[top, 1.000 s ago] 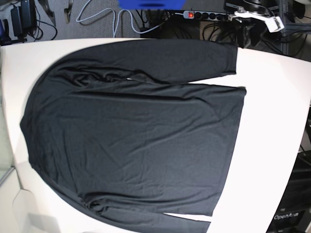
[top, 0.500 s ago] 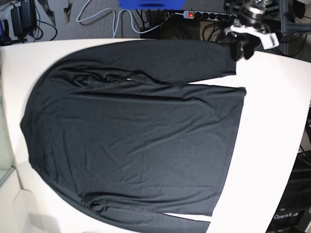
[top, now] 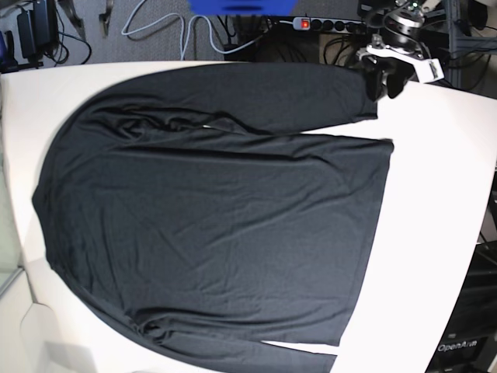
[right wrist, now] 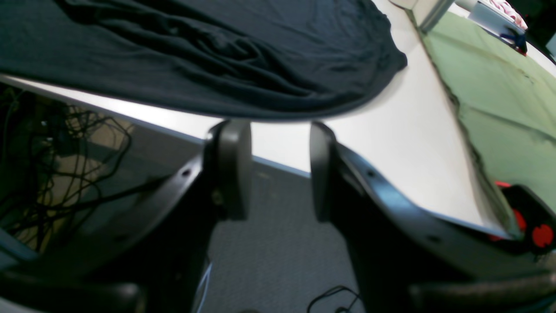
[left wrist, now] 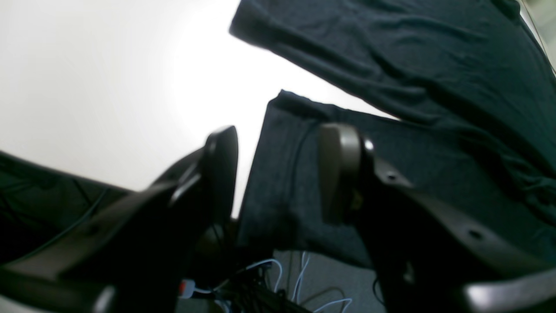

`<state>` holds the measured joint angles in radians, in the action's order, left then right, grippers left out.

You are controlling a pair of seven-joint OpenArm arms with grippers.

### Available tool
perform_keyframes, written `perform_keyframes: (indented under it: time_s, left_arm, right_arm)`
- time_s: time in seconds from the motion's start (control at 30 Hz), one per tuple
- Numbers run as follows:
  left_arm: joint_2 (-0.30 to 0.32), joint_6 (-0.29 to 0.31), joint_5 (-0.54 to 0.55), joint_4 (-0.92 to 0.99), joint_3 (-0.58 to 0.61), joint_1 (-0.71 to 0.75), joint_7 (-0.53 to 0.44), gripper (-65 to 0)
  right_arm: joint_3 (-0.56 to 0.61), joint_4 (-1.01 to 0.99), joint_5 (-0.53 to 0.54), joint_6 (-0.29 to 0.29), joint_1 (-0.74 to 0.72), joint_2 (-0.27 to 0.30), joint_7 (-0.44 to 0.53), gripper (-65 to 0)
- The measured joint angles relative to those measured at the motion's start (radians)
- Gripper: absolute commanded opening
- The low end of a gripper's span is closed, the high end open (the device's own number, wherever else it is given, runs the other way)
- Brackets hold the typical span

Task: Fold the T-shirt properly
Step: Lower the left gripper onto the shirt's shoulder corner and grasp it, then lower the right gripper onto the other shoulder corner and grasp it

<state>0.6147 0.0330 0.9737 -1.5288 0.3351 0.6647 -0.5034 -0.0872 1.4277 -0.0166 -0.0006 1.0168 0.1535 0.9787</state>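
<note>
Both grippers stand with their jaws partly apart and nothing between them. Left gripper point(left wrist: 278, 174) hangs over the cuff end of the upper sleeve at the table's far edge, its two dark fingers point(left wrist: 223, 169) straddling the cuff from above with a clear gap, no cloth pinched; in the base view it point(top: 384, 78) shows at the top right, just beside that cuff. Right gripper point(right wrist: 280, 169) sits off the table edge, its fingertips showing at the top left of the base view, its fingers point(right wrist: 234, 165) open over grey floor with the table rim and the shirt's shoulder ahead of it.

Largest first: the white table point(top: 443, 202) fills most of the base view. On it the T-shirt point(top: 217, 225), black and long-sleeved, lies spread flat and slightly wrinkled, hem toward the right, shoulders toward the left, one sleeve along the top edge and the other along the bottom. A narrow wedge of bare table shows between the upper sleeve and the body.

Beyond the far edge lie tangled cables point(top: 155, 27) and a power strip point(top: 318, 23) with a red switch. A green surface point(right wrist: 499, 95) lies beside the table in the right wrist view. Nothing lies on top of the shirt
</note>
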Motion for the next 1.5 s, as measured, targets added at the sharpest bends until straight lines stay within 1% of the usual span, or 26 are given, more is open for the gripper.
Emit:
perform_keyframes:
  time_s: [0.17, 0.37, 0.7, 0.83, 0.93, 0.97, 1.5]
  left_arm:
    - [0.000, 0.000, 0.000, 0.000, 0.003, 0.003, 0.000, -36.1]
    - [0.000, -0.003, 0.000, 0.003, 0.007, 0.042, 0.006, -36.1]
    - [0.000, -0.002, 0.000, 0.003, 0.007, 0.050, 0.008, -36.1]
    - [-0.006, 0.005, -0.008, 0.002, -0.004, 0.038, 0.079, -36.1]
    - [-0.032, 0.006, -0.012, 0.000, -0.006, 0.018, 0.095, -36.1]
    - [-0.034, 0.017, -0.013, 0.000, -0.006, 0.015, 0.104, -36.1]
    - [-0.033, 0.023, -0.016, 0.008, -0.005, 0.014, 0.103, -36.3]
  right_arm:
    - [0.000, 0.000, 0.000, 0.000, -0.004, 0.000, -0.001, -41.8]
    - [0.000, -0.001, 0.000, 0.000, -0.011, 0.000, -0.001, -41.8]
    - [0.000, -0.001, 0.000, 0.000, -0.011, 0.000, 0.000, -41.8]
    - [0.000, -0.001, 0.000, 0.000, -0.010, 0.000, -0.001, -41.8]
    - [0.000, -0.001, 0.000, 0.000, -0.010, 0.000, -0.001, -41.8]
    - [0.000, -0.001, 0.000, 0.000, -0.010, 0.000, -0.001, -41.8]
    - [0.000, -0.001, 0.000, 0.000, -0.008, 0.000, 0.000, -41.8]
